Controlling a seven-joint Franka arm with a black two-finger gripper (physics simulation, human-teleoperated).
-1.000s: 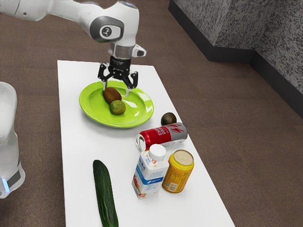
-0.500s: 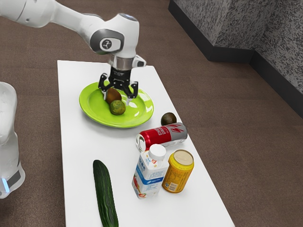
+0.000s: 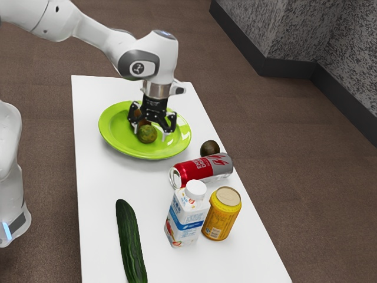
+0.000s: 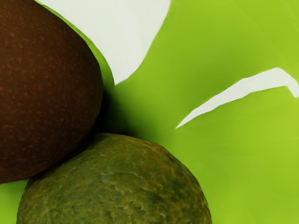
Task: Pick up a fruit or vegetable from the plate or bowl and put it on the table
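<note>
Gripper (image 3: 151,134) low over your lime-green plate (image 3: 115,135), pointing down, two fingers set wide apart. On the plate you have a rough green fruit (image 3: 147,134), in the region of the fingertips, and just beside it a smoother brown fruit (image 4: 44,88), partly behind the gripper in the exterior view. Beyond the plate, you have a dark round fruit (image 3: 209,148) on the table (image 3: 97,183), near the red-and-silver can (image 3: 200,169).

We record: plate (image 3: 113,138) lime green, glossy white glare; larger fruit (image 4: 37,93) dark brown, rust-speckled; rounder fruit (image 4: 117,182) green, mottled yellowish. Bench (image 3: 97,188) plain white. Cucumber (image 3: 131,242) dark green, faintly streaked lengthwise. Carton (image 3: 184,221) white, blue-banded. We note one can (image 3: 203,169) red and silver-grey, another (image 3: 220,217) golden yellow.
</note>
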